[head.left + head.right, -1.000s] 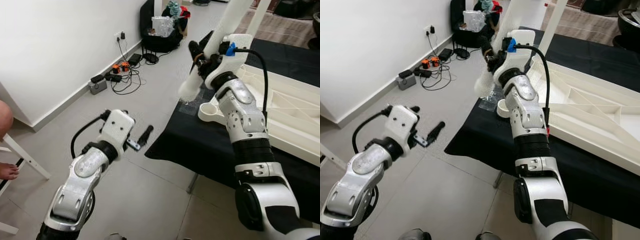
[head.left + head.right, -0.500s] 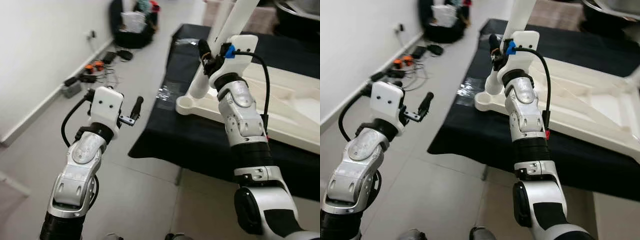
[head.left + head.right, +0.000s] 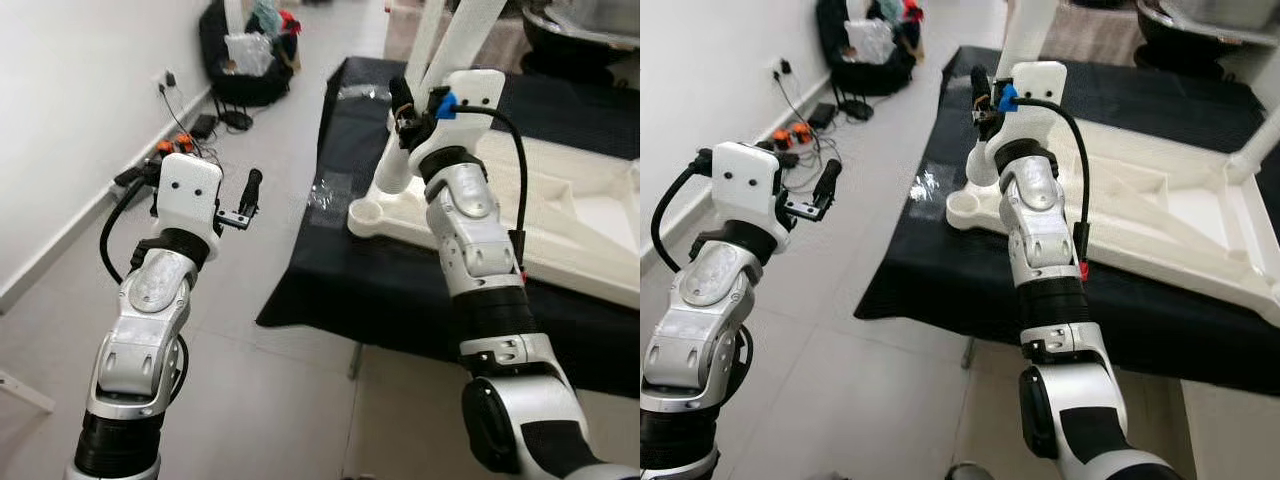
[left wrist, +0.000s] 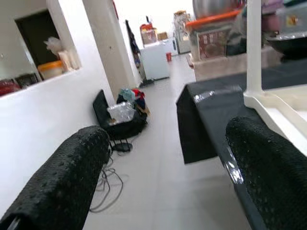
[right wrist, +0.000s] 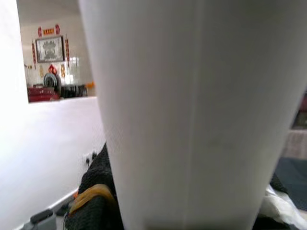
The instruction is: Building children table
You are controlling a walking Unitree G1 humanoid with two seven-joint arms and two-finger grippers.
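Left eye view, my right hand [image 3: 403,103]: raised over the near corner of the worktop [image 3: 340,280], fingers clamped on the white table leg [image 3: 395,170].
Left eye view, table leg: upright and tilted, its lower end at the round socket [image 3: 365,213] of the upturned white table top [image 3: 560,230], which lies flat on the black-covered worktop.
Left eye view, my left hand [image 3: 248,190]: held up over the grey floor [image 3: 250,400], well apart from the worktop, carrying nothing.
Right eye view, surroundings: white wall [image 3: 700,60] on my left, a tangle of cables and plugs [image 3: 800,130] along its foot, a black bag [image 3: 855,45] with clutter further back.
Left wrist view, my left hand: two black fingers [image 4: 62,182] spread wide with bare floor between them; worktop edge and a white upright beyond.
Right wrist view, table leg [image 5: 192,115]: pressed close against the lens, a black finger [image 5: 96,191] at its side.
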